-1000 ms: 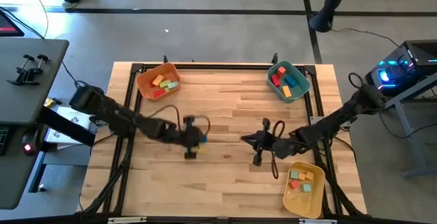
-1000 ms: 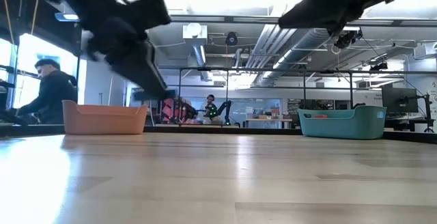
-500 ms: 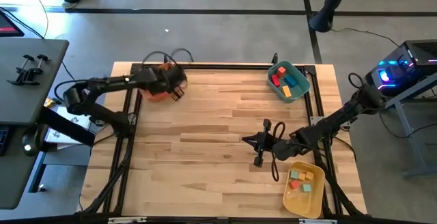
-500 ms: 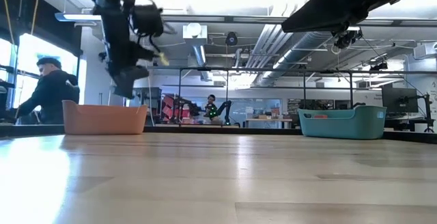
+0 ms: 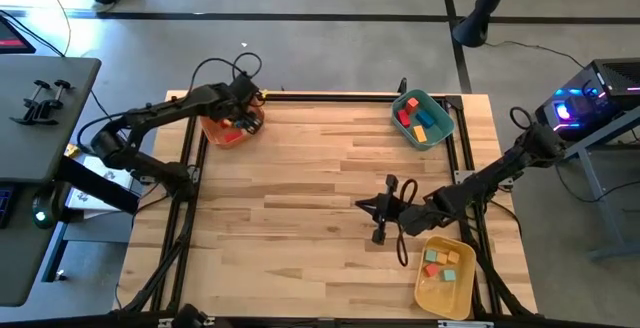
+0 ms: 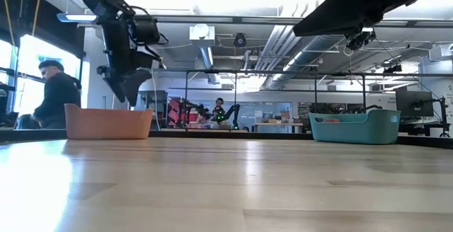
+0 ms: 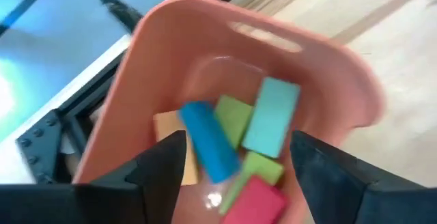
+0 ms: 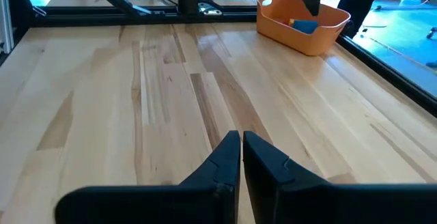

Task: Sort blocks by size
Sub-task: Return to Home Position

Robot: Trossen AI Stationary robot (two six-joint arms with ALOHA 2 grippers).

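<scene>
Blocks (image 7: 232,118) lie heaped in the orange bin (image 7: 177,39), straight under the left pincer (image 7: 239,159), whose two fingers stand spread wide with nothing between them. Nearest its gap is a blue bar (image 7: 208,142), its long axis slanting across the line from finger to finger. A teal bar (image 7: 271,117) lies just beside it, with green and red pieces touching around them.

Seen from above, that pincer hangs over the bin at the upper left of the frame, so every block there lies below it, not ahead. I judge that going back to rest calls for a lift first, then a pull toward the frame's left edge, clear of the bin's rim. I see no block loose on the bench (image 5: 320,168).

Farther off, right of centre, the right pincer (image 5: 362,205) waits with fingers pressed together, empty and well apart from the orange bin. More blocks sit in the yellow bin (image 5: 455,303) at lower right and the teal bin (image 5: 410,95) at upper right.
</scene>
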